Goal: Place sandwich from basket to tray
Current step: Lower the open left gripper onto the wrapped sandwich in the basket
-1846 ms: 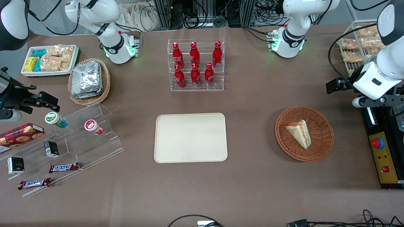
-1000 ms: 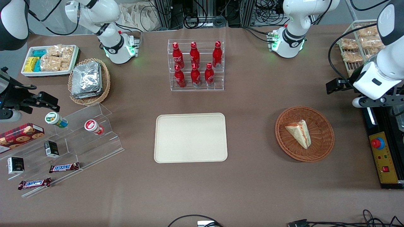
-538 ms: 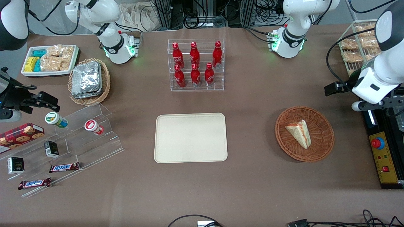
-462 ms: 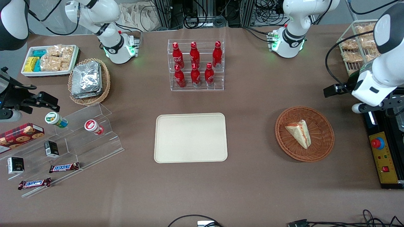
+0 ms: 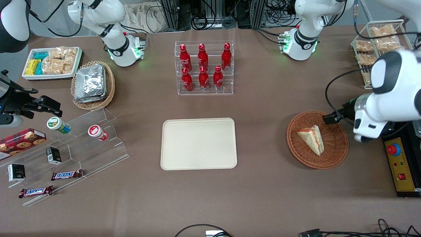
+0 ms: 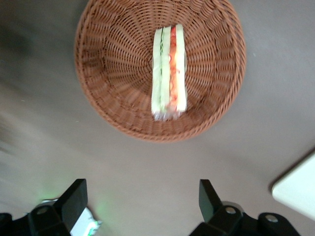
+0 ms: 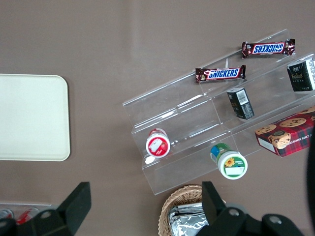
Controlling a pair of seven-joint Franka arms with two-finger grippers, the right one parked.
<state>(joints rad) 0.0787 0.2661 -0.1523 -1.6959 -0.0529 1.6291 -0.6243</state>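
The sandwich (image 5: 311, 139), a pale wedge with red and green layers, lies in the round brown wicker basket (image 5: 293, 131) toward the working arm's end of the table. The cream tray (image 5: 198, 144) lies flat mid-table, with nothing on it. My left gripper (image 5: 330, 118) hangs high over the basket's rim, on the side farther from the front camera. In the left wrist view the gripper (image 6: 142, 201) is open, its fingers (image 6: 74, 201) wide apart over bare table. It is short of the basket (image 6: 108, 88) and the sandwich (image 6: 169, 73). A tray corner (image 6: 298, 189) shows too.
A clear rack of red bottles (image 5: 204, 67) stands farther from the front camera than the tray. A wire rack of snack packs (image 5: 378, 42) and a yellow control box (image 5: 399, 164) flank the basket. A stepped acrylic shelf (image 5: 82, 141) and a foil-pack basket (image 5: 93, 84) sit toward the parked arm's end.
The left arm has come down toward the basket, and the gripper now hangs over its rim. Sandwich, basket and tray have not moved.
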